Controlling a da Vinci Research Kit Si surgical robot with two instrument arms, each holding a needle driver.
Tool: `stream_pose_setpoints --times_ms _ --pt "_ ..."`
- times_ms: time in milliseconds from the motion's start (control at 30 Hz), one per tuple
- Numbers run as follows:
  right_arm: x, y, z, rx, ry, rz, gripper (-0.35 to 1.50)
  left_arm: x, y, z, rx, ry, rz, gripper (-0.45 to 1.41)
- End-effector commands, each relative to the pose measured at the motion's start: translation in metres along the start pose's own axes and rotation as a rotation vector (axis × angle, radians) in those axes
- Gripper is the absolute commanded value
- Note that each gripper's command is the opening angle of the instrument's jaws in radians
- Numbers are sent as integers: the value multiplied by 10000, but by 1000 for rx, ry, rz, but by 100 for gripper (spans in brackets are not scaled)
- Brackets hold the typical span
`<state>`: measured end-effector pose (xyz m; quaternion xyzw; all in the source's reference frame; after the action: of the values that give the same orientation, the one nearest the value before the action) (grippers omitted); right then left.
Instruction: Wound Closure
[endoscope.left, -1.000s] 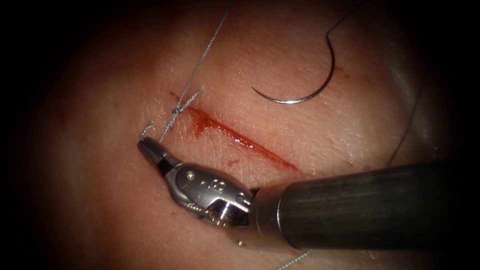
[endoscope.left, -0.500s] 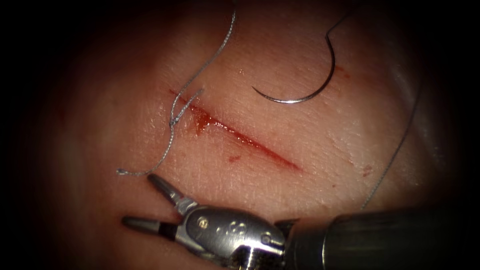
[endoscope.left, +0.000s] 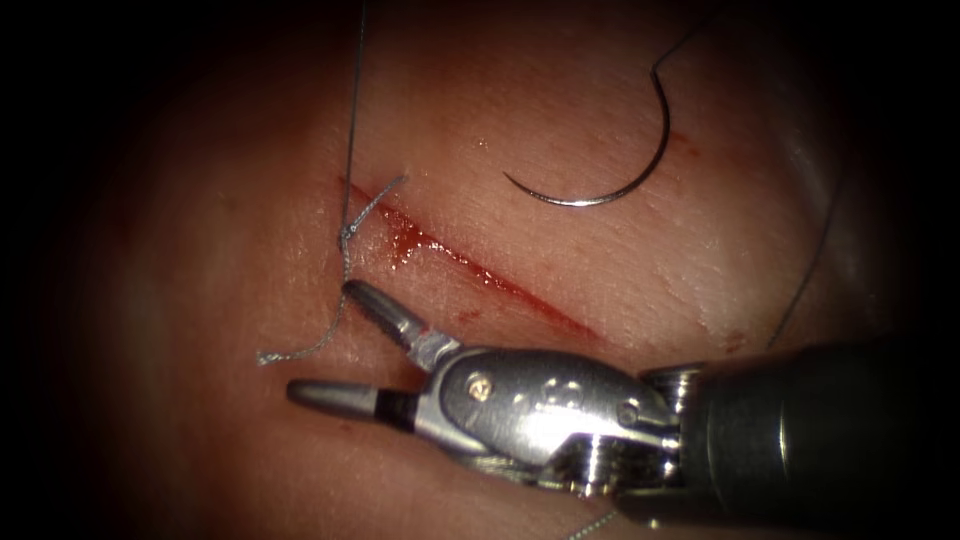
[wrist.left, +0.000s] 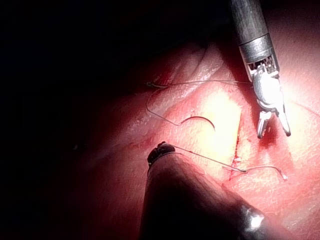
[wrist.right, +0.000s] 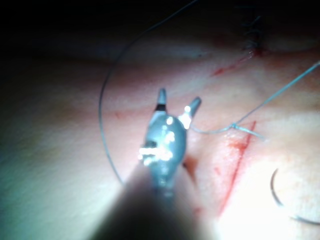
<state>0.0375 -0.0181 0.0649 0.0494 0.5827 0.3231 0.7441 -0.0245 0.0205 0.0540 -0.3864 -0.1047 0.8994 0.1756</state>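
red cut (endoscope.left: 480, 272), grey thread (endoscope.left: 345, 262)

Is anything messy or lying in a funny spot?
The needle lies loose on the tissue, right of the cut, held by neither tool. Red fluid smears the cut near the knot. The right tool gapes open, empty.

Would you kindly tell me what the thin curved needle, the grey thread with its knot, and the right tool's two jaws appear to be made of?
The thin curved needle, lying free on the tissue right of the cut, looks like polished steel: it glints. The grey thread seems braided fibre, matt and faintly fuzzy at its knot. The right tool, jaws open and holding nothing, appears to be bright metal with duller tips.
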Motion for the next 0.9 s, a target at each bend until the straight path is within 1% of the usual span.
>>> stream_pose_setpoints --times_ms 33,200,300,367,467,667,900 --pt "-16 11 6 -10 -3 12 116 1 3 5 0 1 3 -45" --pt "-32 39 13 -36 -6 33 116 -5 18 -12 -12 -15 10 -45" --pt "-37 53 23 -52 -7 43 118 -7 20 -20 -18 -25 13 -45" --pt "-39 61 33 -62 -6 42 123 -8 20 -22 -17 -26 14 -45" --pt "-43 70 50 -74 -5 51 130 -9 22 -22 -19 -29 16 -45" --pt "-54 81 81 -70 3 64 131 -10 30 -25 -18 -32 16 -45" --pt "-54 98 96 -84 3 65 131 -13 41 -34 -22 -34 17 -45"
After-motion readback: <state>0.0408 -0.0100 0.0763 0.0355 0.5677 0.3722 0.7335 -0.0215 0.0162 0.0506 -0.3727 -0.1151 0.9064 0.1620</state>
